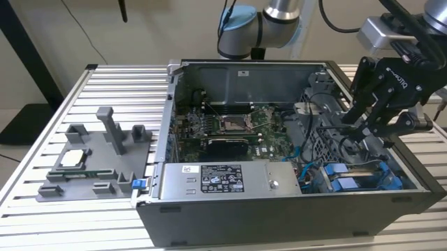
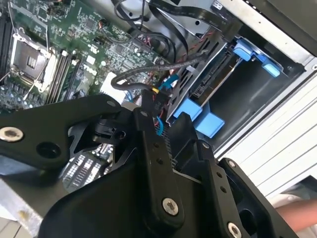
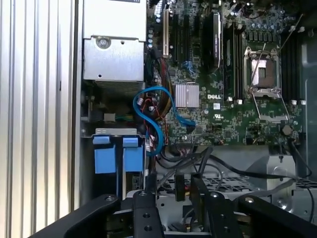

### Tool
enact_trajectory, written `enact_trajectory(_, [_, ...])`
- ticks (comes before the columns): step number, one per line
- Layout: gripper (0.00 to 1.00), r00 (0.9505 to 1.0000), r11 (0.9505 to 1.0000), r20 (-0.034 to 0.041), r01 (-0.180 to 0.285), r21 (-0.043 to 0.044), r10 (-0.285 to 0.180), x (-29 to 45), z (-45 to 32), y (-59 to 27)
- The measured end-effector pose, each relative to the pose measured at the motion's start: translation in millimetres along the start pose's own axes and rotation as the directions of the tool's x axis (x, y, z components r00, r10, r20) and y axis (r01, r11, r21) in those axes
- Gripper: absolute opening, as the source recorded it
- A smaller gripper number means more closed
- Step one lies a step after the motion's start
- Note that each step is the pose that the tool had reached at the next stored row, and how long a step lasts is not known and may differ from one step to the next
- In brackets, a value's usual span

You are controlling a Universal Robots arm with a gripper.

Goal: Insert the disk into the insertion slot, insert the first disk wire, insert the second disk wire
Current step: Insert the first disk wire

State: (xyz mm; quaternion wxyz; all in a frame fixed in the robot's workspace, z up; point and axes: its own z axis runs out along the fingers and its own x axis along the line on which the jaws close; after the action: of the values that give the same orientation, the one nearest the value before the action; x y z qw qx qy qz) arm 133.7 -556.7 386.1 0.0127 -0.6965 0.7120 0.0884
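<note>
Small-print sticker (image 1: pixel 221 179) on grey box (image 1: pixel 283 171), unreadable; white logo (image 3: pixel 214 97) on motherboard (image 3: pixel 233 119).

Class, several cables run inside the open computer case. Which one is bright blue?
The flat looped cable that curves beside the small silver heatsink in the first wrist view. The cables around it are black or red.

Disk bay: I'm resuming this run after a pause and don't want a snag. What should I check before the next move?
1. The disk sits in the insertion slot: ok.
2. The disk pushed fully home: cannot tell.
3. The gripper is down inside the case, among the black wires beside the slot: ok.
4. The gripper has a wire's plug: cannot tell.
5. The blue cable loops apart from the gripper: ok.
6. A wire plugged into the disk: cannot tell.
</note>
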Motion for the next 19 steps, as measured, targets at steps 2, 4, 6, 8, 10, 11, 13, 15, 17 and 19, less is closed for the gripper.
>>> enact_trajectory(2, [1.0,1.0,1.0,0.0054,-0.005,0.0017,0.005,-0.5,0.7,0.7])
enact_trajectory(4, [1.0,0.9998,0.9999,0.0149,-0.011,0.0052,0.011,-0.6,1.0,1.3])
enact_trajectory(6, [1.0,0.9997,0.9998,0.02,-0.015,0.0082,0.015,-0.7,1.5,1.6])
enact_trajectory(8, [1.0,0.9996,0.9998,0.022,-0.019,0.0101,0.019,-0.5,2.1,1.9])
enact_trajectory(10, [1.0,0.9995,0.9997,0.0243,-0.022,0.0114,0.021,-0.4,2.6,2.3])
enact_trajectory(11, [1.0,0.9994,0.9997,0.026,-0.023,0.0121,0.022,-0.4,2.9,2.5])
enact_trajectory(13, [1.0,0.9993,0.9996,0.0293,-0.024,0.0132,0.024,-0.2,3.9,2.6])
enact_trajectory(15, [1.0,0.9991,0.9996,0.0334,-0.026,0.0146,0.026,-0.1,4.9,2.7])
enact_trajectory(17, [1.0,0.9989,0.9995,0.0391,-0.027,0.0168,0.026,0.1,5.7,2.7])
enact_trajectory(19, [1.0,0.9987,0.9995,0.0426,-0.027,0.0183,0.027,0.0,6.0,2.7])
